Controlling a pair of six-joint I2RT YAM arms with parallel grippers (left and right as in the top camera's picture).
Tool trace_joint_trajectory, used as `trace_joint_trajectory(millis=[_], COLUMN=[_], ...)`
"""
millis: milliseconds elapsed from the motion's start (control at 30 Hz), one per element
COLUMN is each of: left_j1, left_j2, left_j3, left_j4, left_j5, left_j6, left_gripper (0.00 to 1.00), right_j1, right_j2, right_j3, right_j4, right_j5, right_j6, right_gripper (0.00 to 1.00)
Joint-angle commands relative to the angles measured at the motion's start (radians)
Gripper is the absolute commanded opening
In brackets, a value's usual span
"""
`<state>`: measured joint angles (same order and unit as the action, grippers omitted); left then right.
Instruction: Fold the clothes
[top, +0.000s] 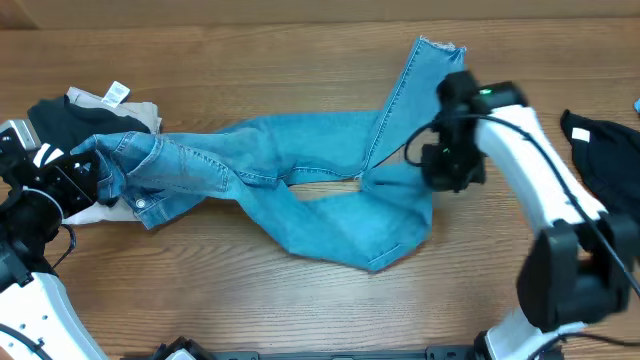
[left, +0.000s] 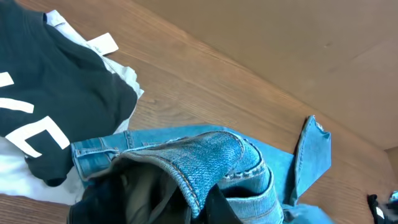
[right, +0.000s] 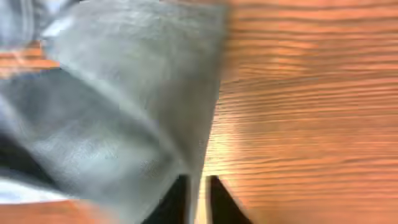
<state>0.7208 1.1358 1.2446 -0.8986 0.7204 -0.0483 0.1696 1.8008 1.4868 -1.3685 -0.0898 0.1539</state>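
Note:
The light-blue jeans (top: 300, 170) lie spread across the table, waist at the left. One leg runs up to a frayed hem (top: 440, 45); the other is bent toward the front (top: 380, 255). My left gripper (top: 100, 170) is shut on the jeans' waistband (left: 211, 155), and its dark fingers (left: 205, 205) show at the bottom of the left wrist view. My right gripper (top: 440, 165) is at the edge of the leg bent toward the front. Its fingers (right: 199, 199) are slightly open at the denim edge (right: 124, 112); that view is blurred. The black white-lettered top (left: 56, 93) lies by the waistband.
The black top (top: 60, 115) lies on a beige and white garment with a tag (top: 115, 95) at the far left. Another black garment (top: 600, 150) lies at the right edge. Bare wooden tabletop (top: 250, 290) shows in front of and behind the jeans.

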Motion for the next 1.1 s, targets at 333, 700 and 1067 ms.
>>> trace_joint_trajectory(millis=[333,700,1067], left_j1=[0.005,0.005,0.005], left_j2=[-0.012,-0.012,-0.012], left_j3=[0.034,0.034,0.034], left_j4=[0.008,0.008,0.010], left_j5=[0.006,0.036,0.036], left_j6=[0.026,0.026,0.026], left_gripper=[0.07,0.08,0.08], right_j1=[0.293,0.267,0.046], right_j2=[-0.017,-0.003,-0.142], right_j3=[-0.140,-0.377,-0.188], right_j4=[0.157,0.452,0.225], right_j5=[0.079,0.243,0.074], right_j6=[-0.047,0.145,0.084], right_gripper=[0.91,0.46,0.13])
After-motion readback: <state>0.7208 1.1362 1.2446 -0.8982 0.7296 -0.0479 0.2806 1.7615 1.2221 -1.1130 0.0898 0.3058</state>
